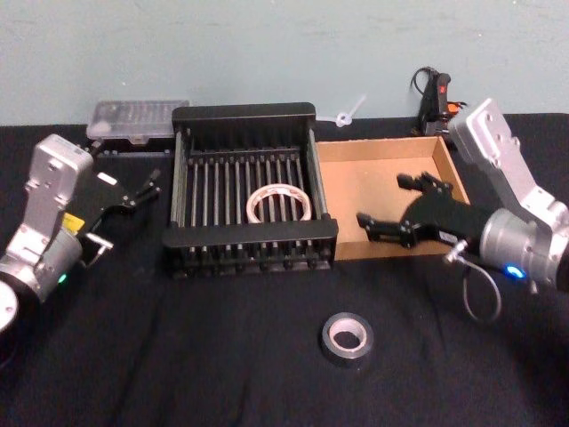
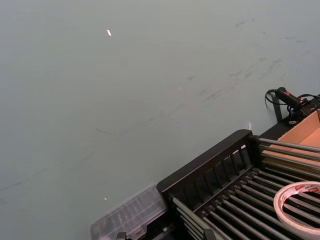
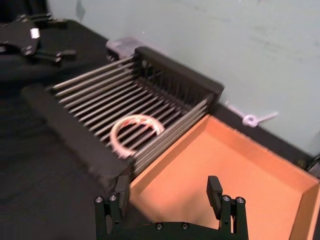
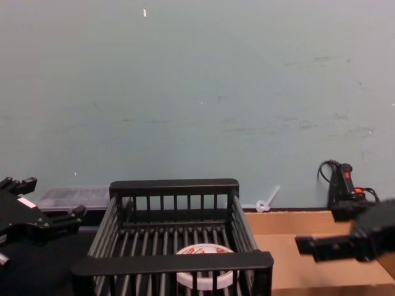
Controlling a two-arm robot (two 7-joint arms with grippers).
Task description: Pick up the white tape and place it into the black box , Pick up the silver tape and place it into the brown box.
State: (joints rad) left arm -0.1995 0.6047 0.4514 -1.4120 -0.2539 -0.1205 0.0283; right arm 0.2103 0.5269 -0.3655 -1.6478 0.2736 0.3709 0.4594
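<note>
Head view: silver tape [image 1: 347, 340] lies on the bench at 7 o'clock from the wide-open, empty right end effector [image 1: 399, 206] above the brown box [image 1: 378, 173]; white tape [image 1: 278, 204] sits inside the black box [image 1: 250, 233]. Left end effector [image 1: 132, 194] hangs open at 9 o'clock of the crate.

Right wrist view: its fingers [image 3: 214, 189] spread over cardboard.

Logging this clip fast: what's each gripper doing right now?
Left gripper: open, empty, left of the black box.
Right gripper: open, empty, over the brown box.

left black two-fingered claw [image 1: 140, 189]: fingers spread, empty, held at far left | right black two-fingered claw [image 1: 397, 206]: fingers spread, empty, reaching leftward
</note>
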